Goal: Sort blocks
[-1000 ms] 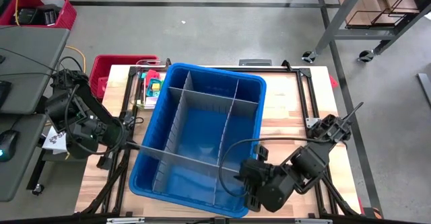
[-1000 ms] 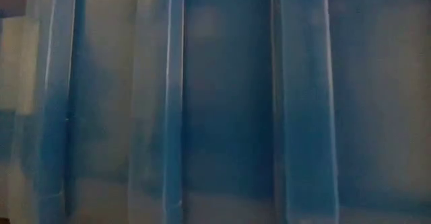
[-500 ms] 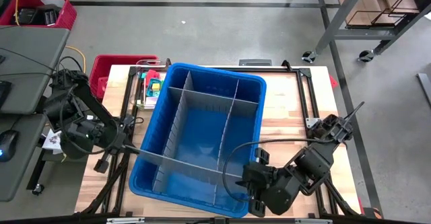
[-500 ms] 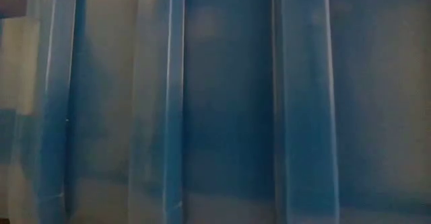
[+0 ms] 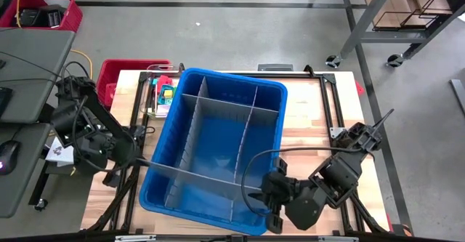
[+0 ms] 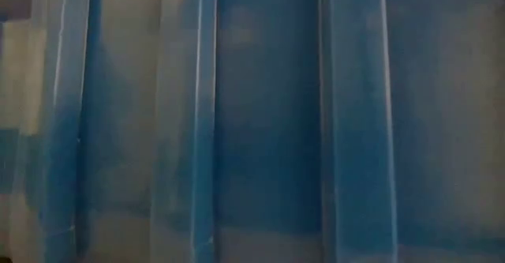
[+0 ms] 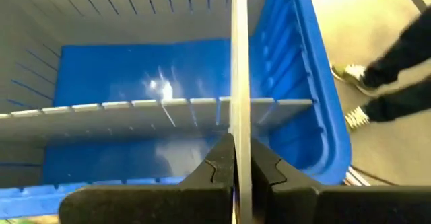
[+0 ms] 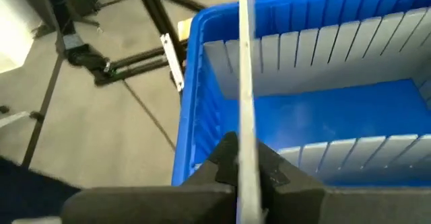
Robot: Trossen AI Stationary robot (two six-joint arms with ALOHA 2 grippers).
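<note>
Evidently the step in hand is fitting a grey divider panel [image 5: 196,174] into the blue bin [image 5: 270,91], not yet sorting. The left tool [image 7: 235,167] pinches the panel's end at the bin's left wall; the right tool [image 8: 244,158] pinches the opposite end near the front right corner. The blocks [image 5: 166,91] wait on the desk [image 5: 312,129] behind the bin's far left corner. Next, both ends likely need lowering evenly into the slots.

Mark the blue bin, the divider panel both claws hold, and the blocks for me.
Bin [image 5: 270,89]: high view, far right corner of its rim.
Divider panel [image 5: 196,174]: high view, middle of its top edge.
Blocks [image 5: 166,92]: high view, the coloured cluster beside the bin's far left corner.
</note>
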